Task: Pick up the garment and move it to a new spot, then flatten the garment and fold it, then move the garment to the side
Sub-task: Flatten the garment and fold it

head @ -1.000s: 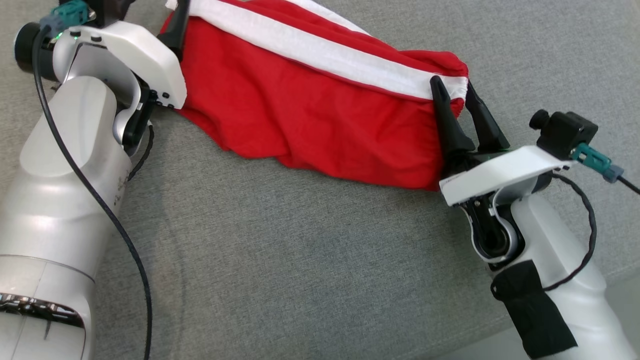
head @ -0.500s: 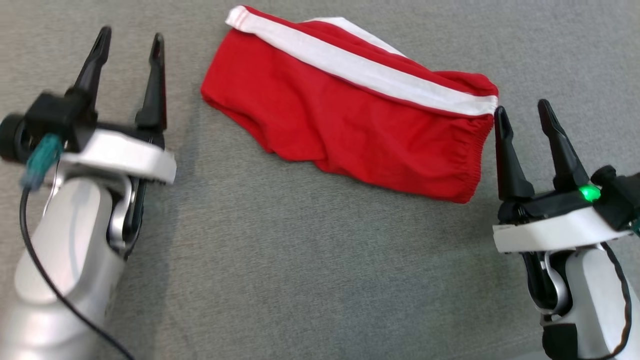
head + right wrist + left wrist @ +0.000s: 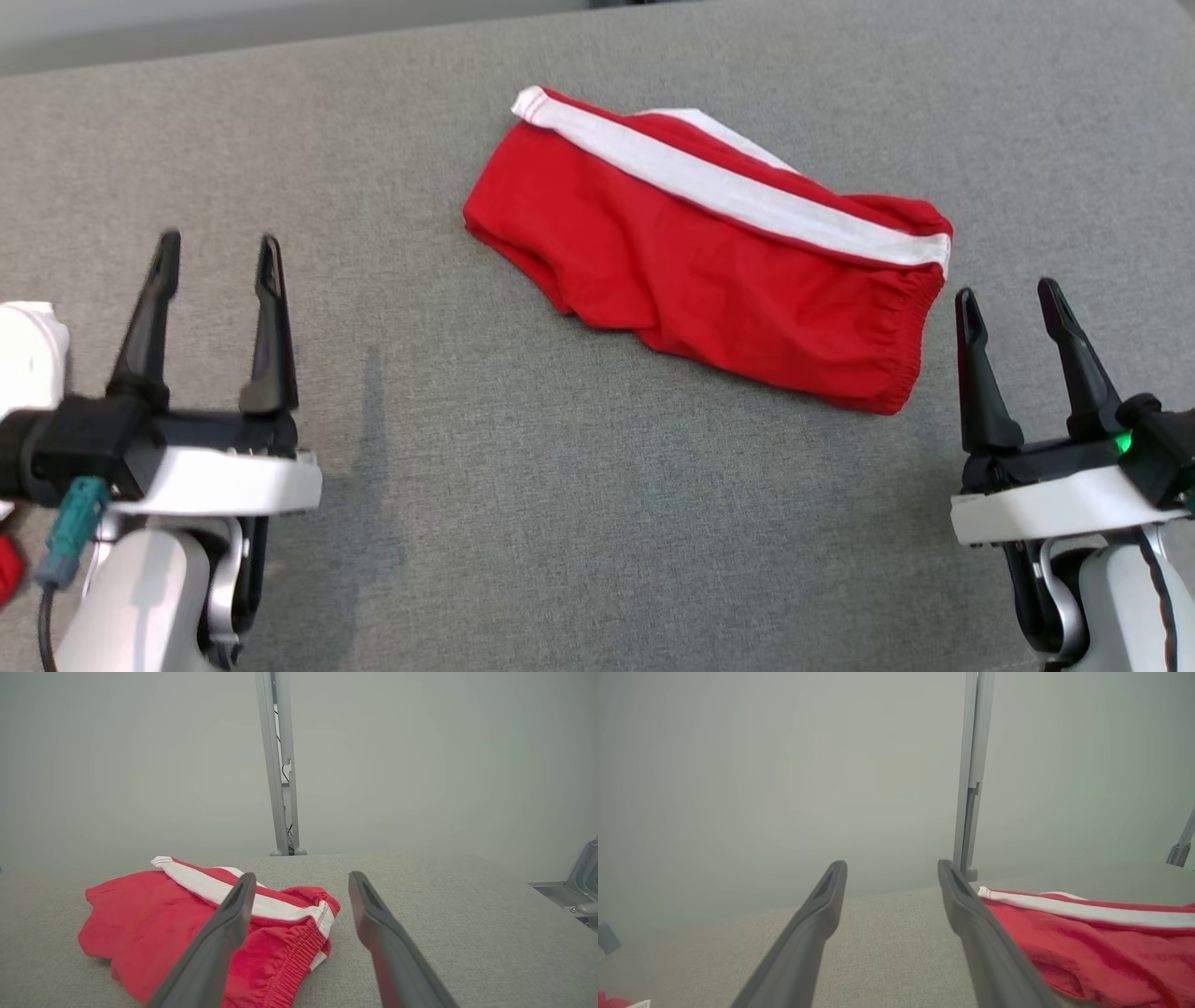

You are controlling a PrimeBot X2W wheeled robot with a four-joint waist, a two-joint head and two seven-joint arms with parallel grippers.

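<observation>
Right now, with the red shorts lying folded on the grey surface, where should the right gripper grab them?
Probably the gathered elastic waistband at the right end of the red shorts. It is bunched thick, an edge to pinch, and lies ahead of the open right gripper, so come from the right side, low along the grey surface.

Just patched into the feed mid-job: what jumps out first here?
The red garment, white-striped, lies folded over on the grey fabric surface, right of centre in the head view. The left gripper and right gripper stand at either side of it, both open, holding nothing.
</observation>
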